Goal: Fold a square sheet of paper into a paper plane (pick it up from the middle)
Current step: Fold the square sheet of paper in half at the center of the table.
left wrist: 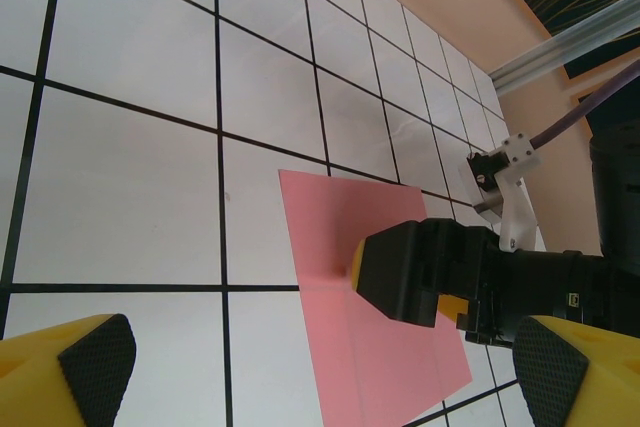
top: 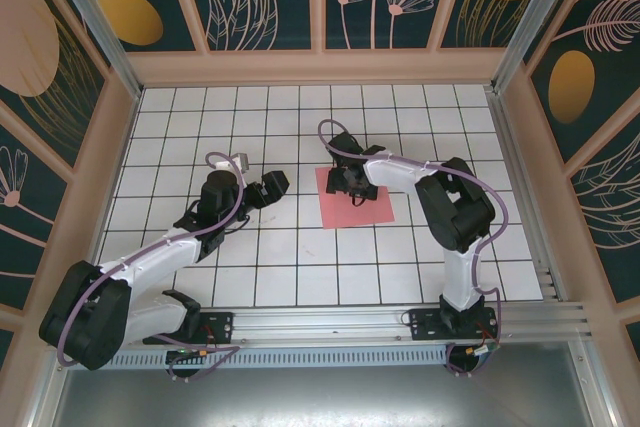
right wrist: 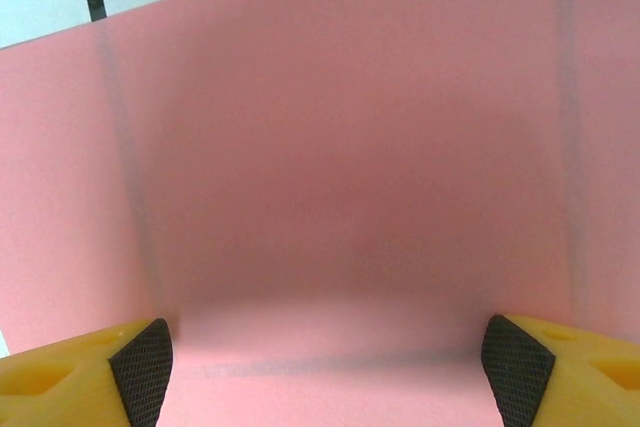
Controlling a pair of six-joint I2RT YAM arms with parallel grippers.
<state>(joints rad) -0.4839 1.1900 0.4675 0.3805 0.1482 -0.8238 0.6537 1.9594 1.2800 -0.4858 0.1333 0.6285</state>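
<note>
- The white gridded counter point(top: 180, 247) is closed in by patterned walls, the nearest thing to a container here. The two arms and a single sheet are held within it.
- The square sheet of paper point(top: 375, 209) is laid flat just right of centre in the top view. It is unfolded, and the grid lines are seen faintly through it, so the folding is judged not yet begun.
- The right pincer point(top: 350, 185) is set over the upper-middle part of the sheet, spread wide, with paper between its pads and nothing pinched. This placing is judged to serve the pick-up from the middle. Whether the pads touch the paper cannot be told.
- The left pincer point(top: 272, 187) is held left of the sheet and apart from it, fully spread and empty. It is turned toward the paper, presumably kept ready to help with creasing.
</note>
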